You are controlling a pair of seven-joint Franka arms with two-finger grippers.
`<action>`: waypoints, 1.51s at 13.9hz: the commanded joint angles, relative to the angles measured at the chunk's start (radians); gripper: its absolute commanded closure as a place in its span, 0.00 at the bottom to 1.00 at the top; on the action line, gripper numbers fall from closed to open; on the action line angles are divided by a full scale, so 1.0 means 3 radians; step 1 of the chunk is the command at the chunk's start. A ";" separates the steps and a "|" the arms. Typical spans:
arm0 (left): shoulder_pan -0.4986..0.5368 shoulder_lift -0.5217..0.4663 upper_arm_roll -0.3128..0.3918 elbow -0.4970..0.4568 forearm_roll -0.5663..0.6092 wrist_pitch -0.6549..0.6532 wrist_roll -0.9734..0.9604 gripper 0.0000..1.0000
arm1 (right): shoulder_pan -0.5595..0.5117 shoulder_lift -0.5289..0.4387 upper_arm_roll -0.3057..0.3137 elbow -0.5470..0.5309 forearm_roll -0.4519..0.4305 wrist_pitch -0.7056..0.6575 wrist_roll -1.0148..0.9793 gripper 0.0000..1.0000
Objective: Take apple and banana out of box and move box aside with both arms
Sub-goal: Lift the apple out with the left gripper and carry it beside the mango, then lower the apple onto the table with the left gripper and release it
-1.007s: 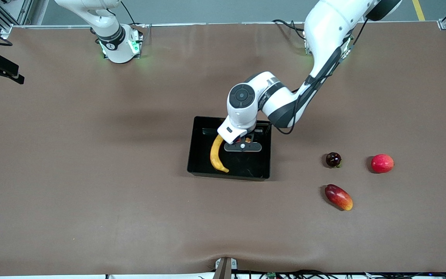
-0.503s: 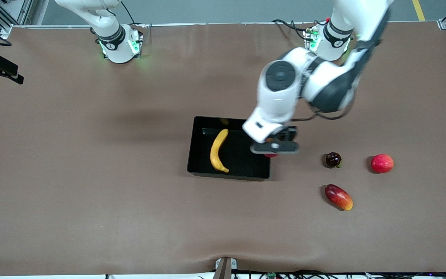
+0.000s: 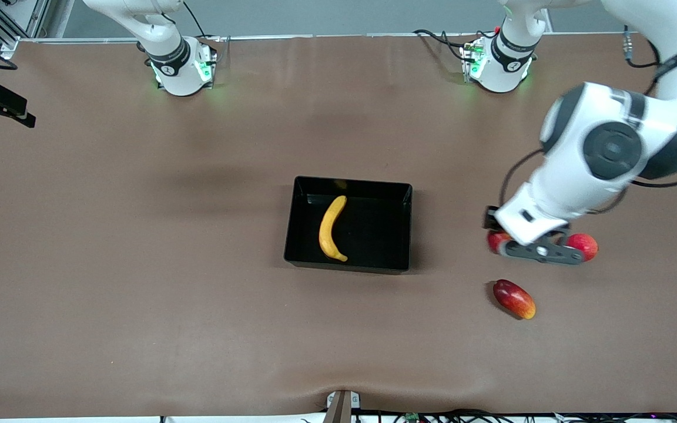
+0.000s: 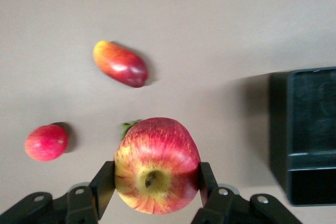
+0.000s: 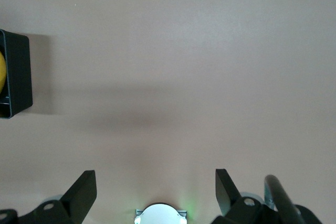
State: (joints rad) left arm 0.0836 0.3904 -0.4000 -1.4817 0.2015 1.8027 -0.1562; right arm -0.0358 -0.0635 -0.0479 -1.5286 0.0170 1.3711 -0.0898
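Observation:
The yellow banana (image 3: 331, 228) lies in the black tray (image 3: 400, 226) at the table's middle. My left gripper (image 3: 499, 242) is shut on the red-and-yellow apple (image 3: 495, 241) and holds it in the air, away from the tray, over the loose fruits toward the left arm's end. In the left wrist view the apple (image 4: 157, 150) sits between both fingers (image 4: 105, 184) of that gripper (image 4: 156, 178), stem dimple facing the camera. My right gripper (image 5: 156, 188) is open and empty above bare table, and the arm waits. The tray's corner (image 5: 16, 74) shows in the right wrist view.
An oblong red-yellow mango (image 3: 514, 299) lies nearer the front camera than the left gripper. A small round red fruit (image 3: 584, 246) lies beside it. Both show in the left wrist view, mango (image 4: 121, 64) and red fruit (image 4: 46, 142). The dark purple fruit is hidden but for a green leaf (image 4: 127, 127).
The left gripper has lifted out of the tray with the apple and swung toward the left arm's end, now covering the dark purple fruit. The banana stayed in the tray.

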 commanded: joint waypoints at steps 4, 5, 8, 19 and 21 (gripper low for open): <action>0.0646 0.0262 -0.0001 0.0000 0.0213 0.0279 0.0907 1.00 | -0.0044 0.0018 0.0027 0.0049 0.0035 -0.0009 -0.0007 0.00; 0.0758 0.0370 -0.0006 0.0015 0.0183 0.0366 0.1026 1.00 | -0.0049 0.0018 0.0027 0.0049 0.0035 -0.0009 -0.0007 0.00; 0.0841 0.0625 0.0060 0.0116 0.0208 0.0663 0.1347 1.00 | -0.0050 0.0023 0.0027 0.0044 0.0035 -0.0009 -0.0002 0.00; 0.0744 0.1327 0.0403 0.0337 0.0239 0.1359 0.1692 1.00 | -0.0044 0.0028 0.0032 0.0049 0.0035 -0.0004 -0.0007 0.00; 0.0739 0.1378 0.0403 0.0347 0.0254 0.1405 0.1681 1.00 | -0.0044 0.0028 0.0032 0.0049 0.0035 -0.0004 -0.0007 0.00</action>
State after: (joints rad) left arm 0.3194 0.7837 -0.2896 -1.4087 0.2550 2.2140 0.3442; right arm -0.0359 -0.0609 -0.0471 -1.5285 0.0170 1.3721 -0.0898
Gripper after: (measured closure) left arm 0.313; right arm 0.000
